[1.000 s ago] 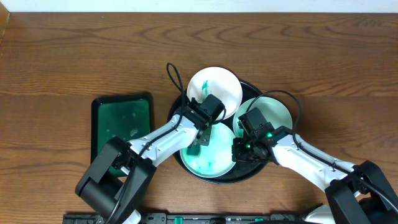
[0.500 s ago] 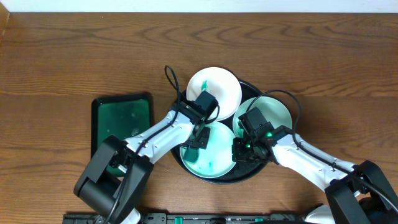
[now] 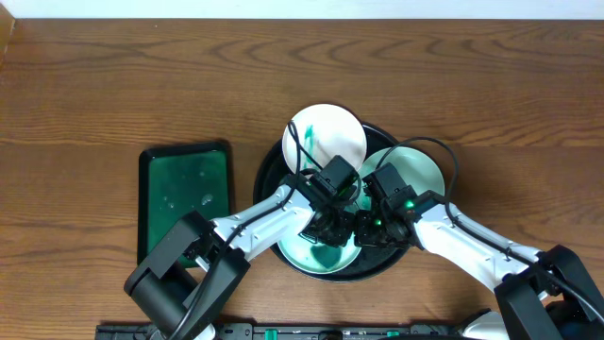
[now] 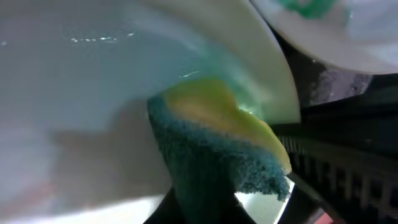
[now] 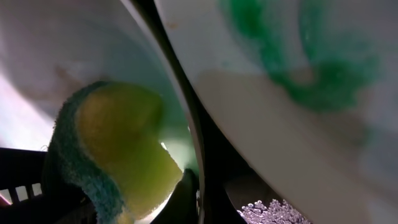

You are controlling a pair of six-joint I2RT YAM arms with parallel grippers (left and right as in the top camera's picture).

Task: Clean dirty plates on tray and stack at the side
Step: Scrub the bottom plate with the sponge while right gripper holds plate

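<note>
The black tray (image 3: 267,170) holds three white plates. The back plate (image 3: 326,132) has a small teal mark. The right plate (image 3: 411,170) is smeared green, as the right wrist view (image 5: 292,81) shows. The front plate (image 3: 300,253) has teal smears. My left gripper (image 3: 328,227) is shut on a yellow sponge with a teal scourer (image 4: 211,143) and presses it on the front plate (image 4: 81,93) near its right rim. My right gripper (image 3: 361,231) pinches that plate's right rim (image 5: 186,124). The sponge also shows in the right wrist view (image 5: 118,143).
A smaller green rectangular tray (image 3: 184,189) holding green liquid lies on the wooden table left of the black tray. Both arms cross over the front half of the black tray. Bare wood lies to the right and behind.
My left gripper has swept the sponge from the front plate's upper left across to its right side, close to the right gripper. The right arm has stayed still.
</note>
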